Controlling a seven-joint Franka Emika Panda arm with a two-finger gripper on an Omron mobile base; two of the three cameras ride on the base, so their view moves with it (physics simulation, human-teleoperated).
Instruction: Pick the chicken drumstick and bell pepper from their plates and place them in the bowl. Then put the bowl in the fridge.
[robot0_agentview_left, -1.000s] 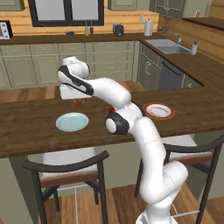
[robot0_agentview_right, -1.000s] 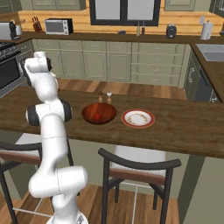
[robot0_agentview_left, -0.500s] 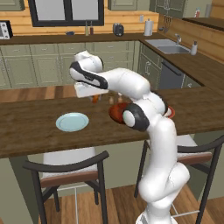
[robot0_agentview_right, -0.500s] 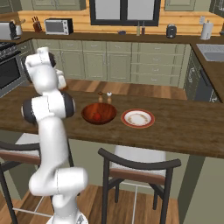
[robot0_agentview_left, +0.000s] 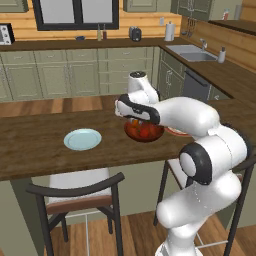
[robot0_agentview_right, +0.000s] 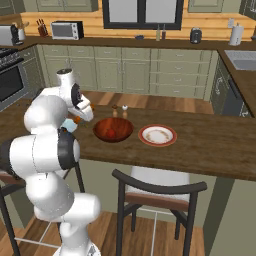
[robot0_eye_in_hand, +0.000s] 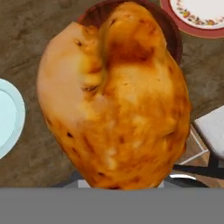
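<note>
Chicken drumstick (robot0_eye_in_hand: 116, 96) sits between the fingers, which are clamped on it, and it is carried in the air above the table (robot0_agentview_left: 35, 145), close to the near rim of the bowl (robot0_agentview_left: 144, 131). In the hand view it covers nearly all the picture, so the fingers themselves are hidden behind the meat. In the right base view only a small orange piece of it (robot0_agentview_right: 77, 119) shows under the gripper (robot0_agentview_right: 80, 116).

Its long axis runs from the bottom of the hand view up toward the top, a little tilted to the right. The fat rounded end is low and near the camera, and the narrower end points up toward the bowl (robot0_eye_in_hand: 171, 37). The thin bone end cannot be seen clearly.

The bowl already holds something red, probably the bell pepper (robot0_agentview_left: 145, 132). The blue plate (robot0_agentview_left: 82, 139) on the left stands apart from the bowl. A second plate with a red patterned rim (robot0_agentview_right: 157, 135) lies just beside the bowl on the other side.

The main risk is a release too early. In the hand view the bowl appears only past the far end of the drumstick, so the meat seems not yet fully over it. If the fingers open now, the drumstick may strike the rim and roll onto the table. The glossy, rounded surface may also slip in the grip while the arm swings. A low approach could push the bowl against the patterned plate.
</note>
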